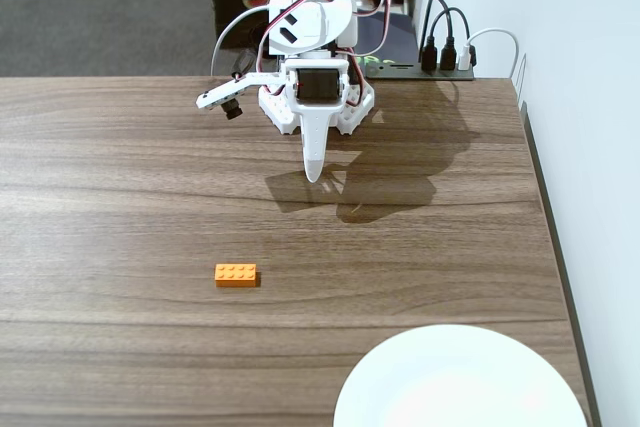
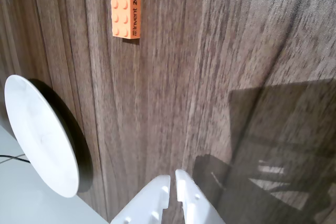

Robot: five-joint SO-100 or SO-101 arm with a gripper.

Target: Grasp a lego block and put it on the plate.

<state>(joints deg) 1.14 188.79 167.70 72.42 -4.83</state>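
The orange lego block [image 1: 236, 274] lies flat on the wooden table, left of centre in the fixed view. In the wrist view it [image 2: 125, 9] lies at the top, with print on its side. The white plate [image 1: 460, 379] sits at the bottom right of the fixed view and at the left edge of the wrist view [image 2: 39, 135]. My white gripper [image 1: 314, 173] hangs over the table near the arm's base, well behind the block. Its jaws are shut and empty, with the tips together at the bottom of the wrist view [image 2: 173, 177].
The table's right edge [image 1: 548, 237] runs beside a white wall. A black power strip with plugs [image 1: 446, 59] sits at the back right corner. The arm casts a shadow [image 1: 390, 187] on the table to its right.
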